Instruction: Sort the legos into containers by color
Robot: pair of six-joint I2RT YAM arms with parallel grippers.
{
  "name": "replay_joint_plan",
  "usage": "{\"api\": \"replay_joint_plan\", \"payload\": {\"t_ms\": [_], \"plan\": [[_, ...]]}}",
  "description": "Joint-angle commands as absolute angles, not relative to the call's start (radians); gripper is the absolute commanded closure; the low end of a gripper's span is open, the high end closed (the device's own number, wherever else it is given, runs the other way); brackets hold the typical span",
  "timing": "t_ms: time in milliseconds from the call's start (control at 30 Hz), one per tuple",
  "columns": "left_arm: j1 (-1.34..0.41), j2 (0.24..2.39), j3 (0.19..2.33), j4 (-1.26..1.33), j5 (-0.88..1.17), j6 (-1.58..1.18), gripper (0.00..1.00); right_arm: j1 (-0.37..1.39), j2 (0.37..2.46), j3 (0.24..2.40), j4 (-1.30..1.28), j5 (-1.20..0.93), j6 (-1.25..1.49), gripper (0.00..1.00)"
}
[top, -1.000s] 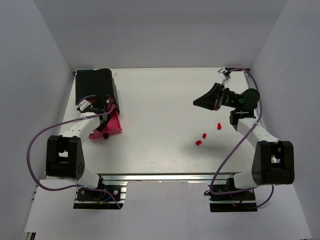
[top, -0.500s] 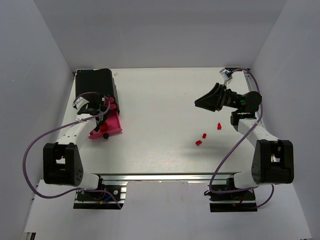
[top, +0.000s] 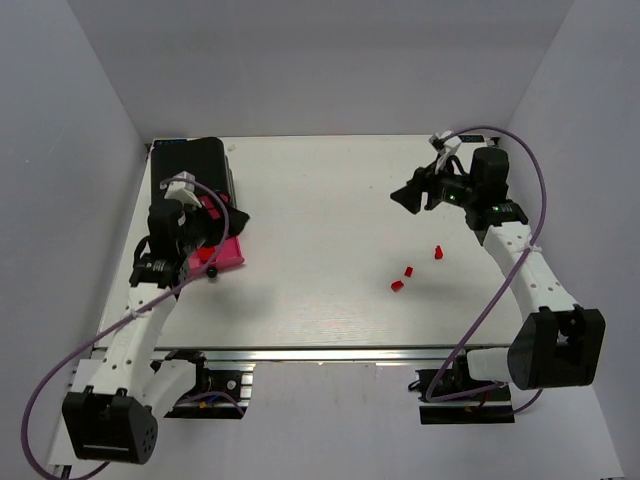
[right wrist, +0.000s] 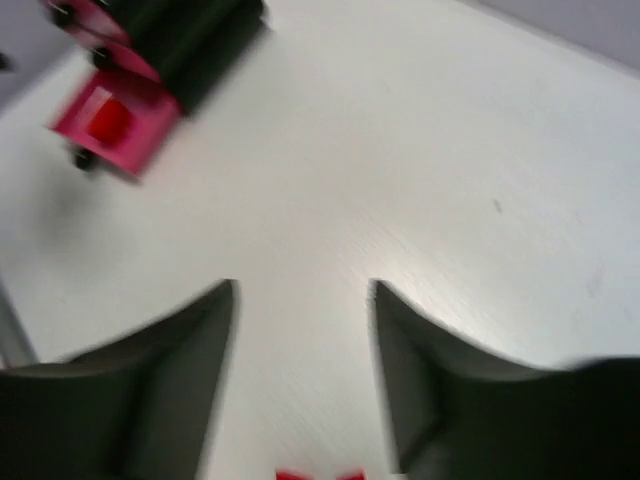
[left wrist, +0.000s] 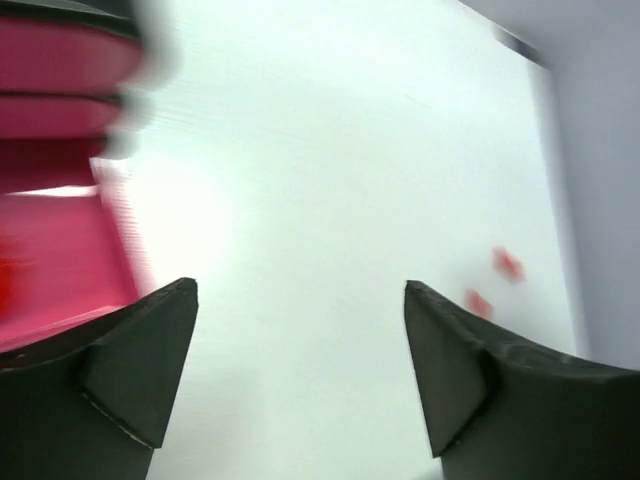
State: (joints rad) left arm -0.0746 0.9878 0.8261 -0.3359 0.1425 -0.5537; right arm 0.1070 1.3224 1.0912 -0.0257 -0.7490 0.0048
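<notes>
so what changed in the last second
Both arms re-posed. The left pincer drew back from the open drawer as its arm's elbow swung out toward the near edge. The right pincer stayed about where it was while its wrist rose and its elbow dropped nearer. Nothing visibly grabbed or let go; both are open. The three red legos, the drawer and the black housing are unchanged.

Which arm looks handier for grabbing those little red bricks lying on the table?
Probably the right. The right gripper hangs open on the same side as the three red bricks. The left gripper, also open, sits across the table by the pulled-out pink drawer.
</notes>
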Motion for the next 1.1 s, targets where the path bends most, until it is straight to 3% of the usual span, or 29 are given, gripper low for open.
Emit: {"api": "replay_joint_plan", "payload": {"t_ms": [0, 133, 267, 300, 367, 400, 433, 533, 633, 800, 1067], "plan": [[-0.084, 0.942, 0.715, -0.143, 0.694, -0.416, 0.04, 0.107, 1.331, 1.100, -0.369, -0.440, -0.373, 0.27], [-0.084, 0.916, 0.689, -0.225, 0.732, -0.312, 0.02, 0.103, 1.417, 1.129, -0.538, -0.400, -0.469, 0.22], [-0.094, 0.816, 0.692, -0.324, 0.569, -0.248, 0.02, 0.103, 1.434, 1.109, -0.592, -0.359, -0.469, 0.32], [-0.094, 0.786, 0.668, -0.305, 0.555, -0.256, 0.02, 0.101, 1.431, 1.094, -0.586, -0.350, -0.444, 0.41], [-0.094, 0.704, 0.646, -0.287, 0.528, -0.268, 0.03, 0.104, 1.445, 1.100, -0.592, -0.301, -0.294, 0.48], [-0.094, 0.686, 0.643, -0.293, 0.517, -0.265, 0.03, 0.100, 1.460, 1.126, -0.615, -0.307, -0.254, 0.59], [-0.094, 0.669, 0.650, -0.304, 0.500, -0.264, 0.03, 0.101, 1.491, 1.135, -0.639, -0.307, -0.223, 0.61], [-0.094, 0.601, 0.640, -0.319, 0.431, -0.268, 0.02, 0.100, 1.493, 1.117, -0.628, -0.250, -0.141, 0.56], [-0.084, 0.569, 0.646, -0.351, 0.414, -0.268, 0.02, 0.103, 1.444, 1.045, -0.502, -0.046, -0.141, 0.47], [-0.075, 0.514, 0.621, -0.391, 0.384, -0.282, 0.02, 0.098, 1.511, 1.036, -0.514, 0.041, -0.163, 0.35], [-0.075, 0.499, 0.621, -0.399, 0.370, -0.282, 0.02, 0.101, 1.617, 1.028, -0.428, 0.133, -0.123, 0.40]]}}
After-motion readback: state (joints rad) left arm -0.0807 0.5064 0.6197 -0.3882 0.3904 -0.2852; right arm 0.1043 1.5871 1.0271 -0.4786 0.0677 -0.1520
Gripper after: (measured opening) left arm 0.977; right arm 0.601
